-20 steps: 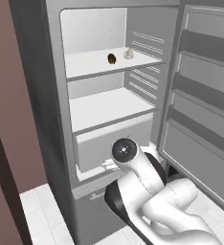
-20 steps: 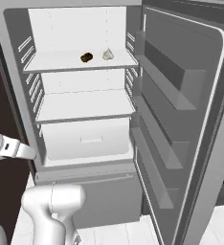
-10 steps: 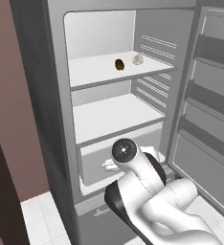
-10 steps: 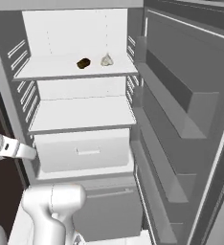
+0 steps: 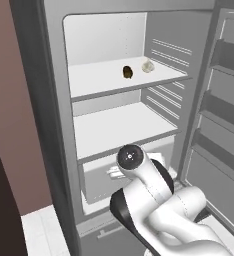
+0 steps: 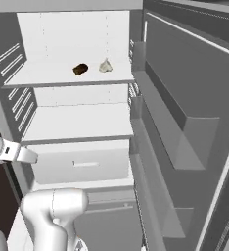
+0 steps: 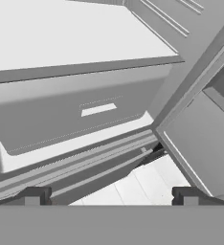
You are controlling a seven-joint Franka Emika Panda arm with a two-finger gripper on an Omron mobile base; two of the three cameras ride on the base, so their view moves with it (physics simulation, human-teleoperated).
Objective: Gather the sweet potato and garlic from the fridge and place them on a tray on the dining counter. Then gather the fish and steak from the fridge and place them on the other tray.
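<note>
The fridge [image 5: 51, 130] stands open in front of me. On its top shelf lie the dark brown sweet potato [image 5: 127, 72] and, just right of it, the pale garlic [image 5: 147, 65]; the right base view has the sweet potato [image 6: 80, 69] and garlic [image 6: 105, 65] side by side too. My gripper [image 7: 110, 197] is open and holds nothing. It hangs low before the fridge's drawer [image 7: 80, 112], well below that shelf, its fingertips [image 7: 33, 195] wide apart. The fish, the steak, both trays and the dining counter are out of view.
The open fridge door [image 6: 185, 103] with its deep bins stands close on the right. An empty middle shelf [image 5: 121, 127] lies under the top one. A brown wall [image 5: 14, 115] flanks the fridge on the left. White floor tiles [image 7: 138, 184] lie below.
The whole scene has grown and shifted in both base views: the base has driven closer to the fridge. The sweet potato and garlic stay on the top shelf.
</note>
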